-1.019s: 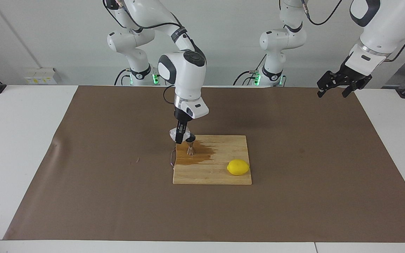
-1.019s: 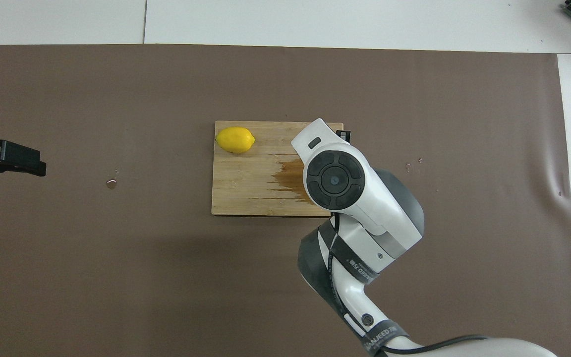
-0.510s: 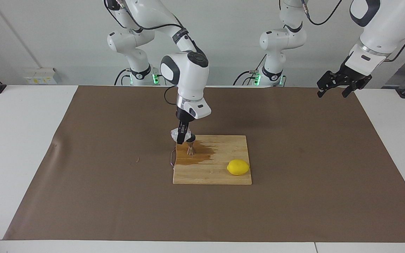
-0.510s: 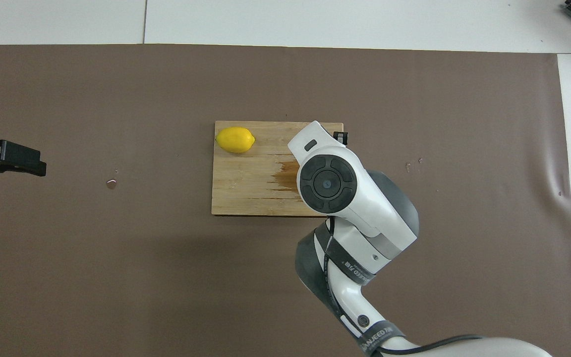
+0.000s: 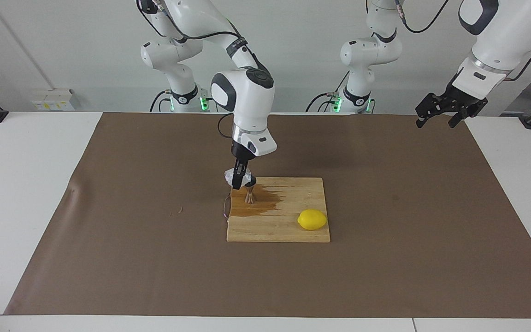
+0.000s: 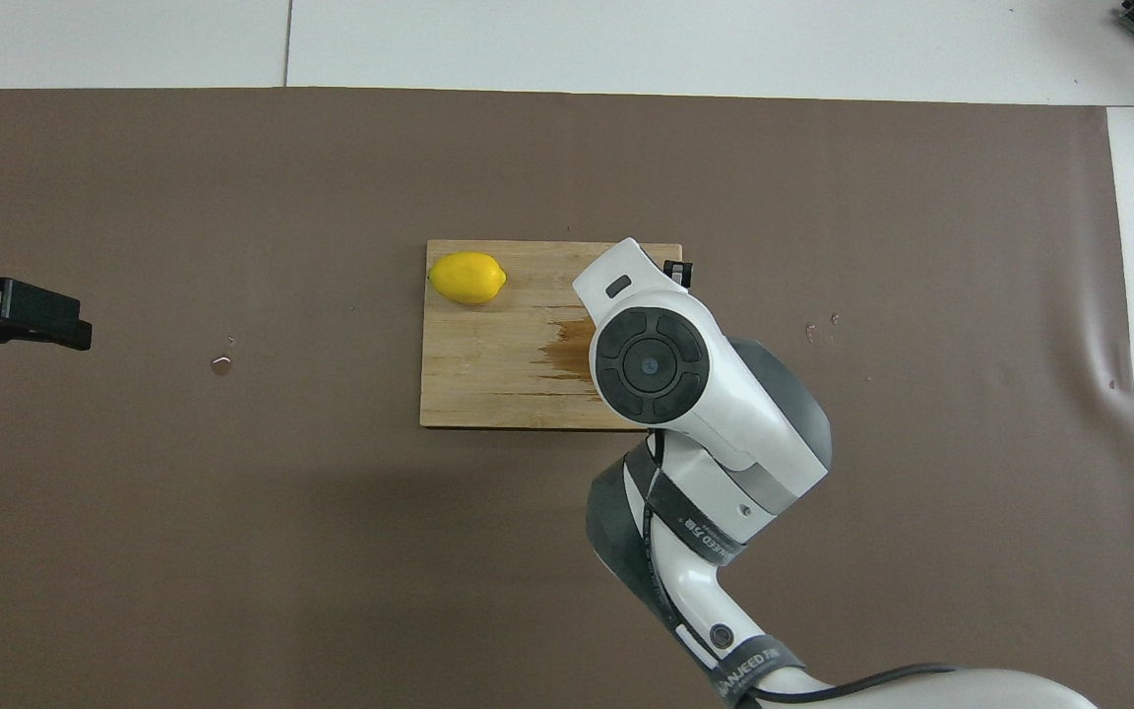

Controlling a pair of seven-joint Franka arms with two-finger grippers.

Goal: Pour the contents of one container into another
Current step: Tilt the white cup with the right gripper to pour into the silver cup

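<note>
While the left arm waited: its left gripper (image 5: 439,113) hung open over the mat's edge.
Right gripper (image 5: 236,180): clamped on the glass cup (image 5: 230,175), tipped mouth-first toward the jigger (image 5: 250,192).
Jigger: upright, long axis vertical, on the wet cutting board (image 5: 288,230).

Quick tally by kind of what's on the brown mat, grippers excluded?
Wooden cutting board: 1
Yellow lemon: 1
Frosted textured glass cup, tilted in the right gripper: 1
Shiny steel hourglass jigger, upright on the board: 1
Total: 4
</note>
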